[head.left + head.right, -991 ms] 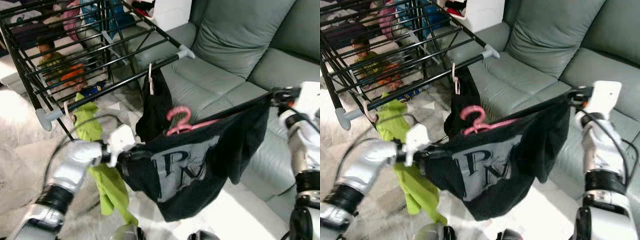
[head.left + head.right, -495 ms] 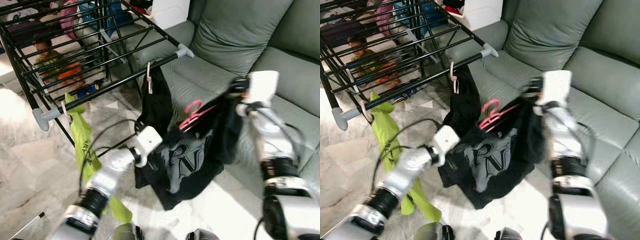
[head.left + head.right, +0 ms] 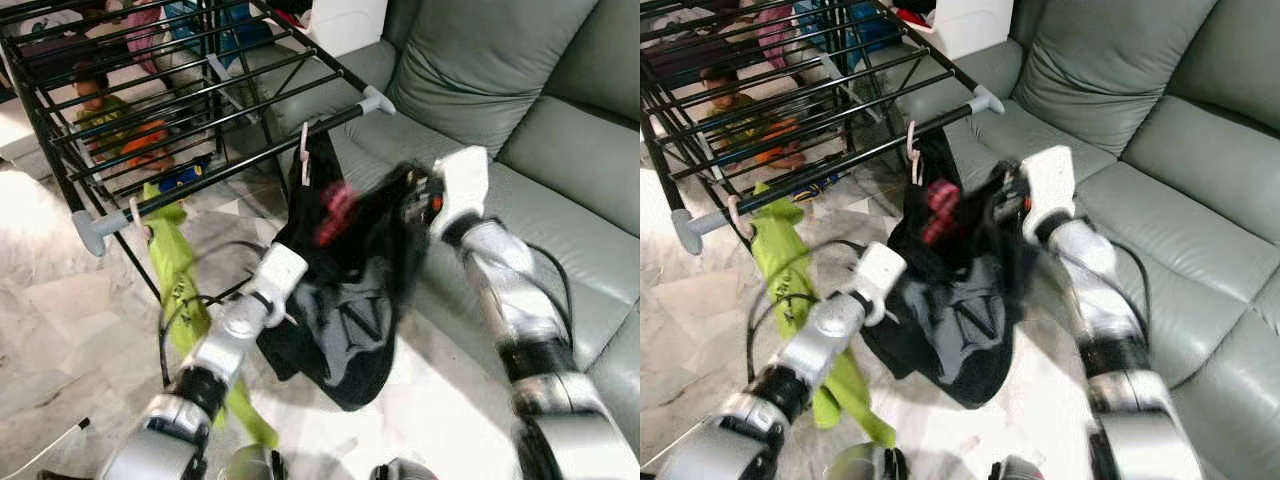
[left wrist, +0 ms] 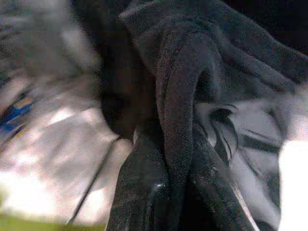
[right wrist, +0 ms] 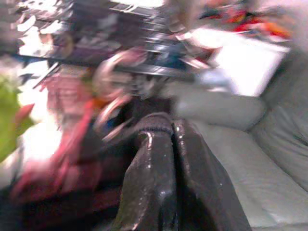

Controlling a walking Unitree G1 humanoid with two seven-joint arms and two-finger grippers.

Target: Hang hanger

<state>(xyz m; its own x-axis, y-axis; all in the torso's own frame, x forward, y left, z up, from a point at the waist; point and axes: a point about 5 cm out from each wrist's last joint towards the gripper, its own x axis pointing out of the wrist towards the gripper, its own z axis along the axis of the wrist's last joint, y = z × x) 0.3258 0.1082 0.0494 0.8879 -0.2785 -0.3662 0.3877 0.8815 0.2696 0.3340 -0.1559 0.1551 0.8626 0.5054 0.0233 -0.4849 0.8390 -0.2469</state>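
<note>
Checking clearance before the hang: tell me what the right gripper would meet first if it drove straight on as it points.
Probably the black metal drying rack, about where a black garment already hangs. The right gripper, shut on the black printed shirt, points at it. Blur leaves depth uncertain.

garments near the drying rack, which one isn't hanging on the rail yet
The black T-shirt with grey lettering on the pink plastic hanger, held between both pincers. The lime green garment and the plain black garment already hang from the black rack rail.
</note>
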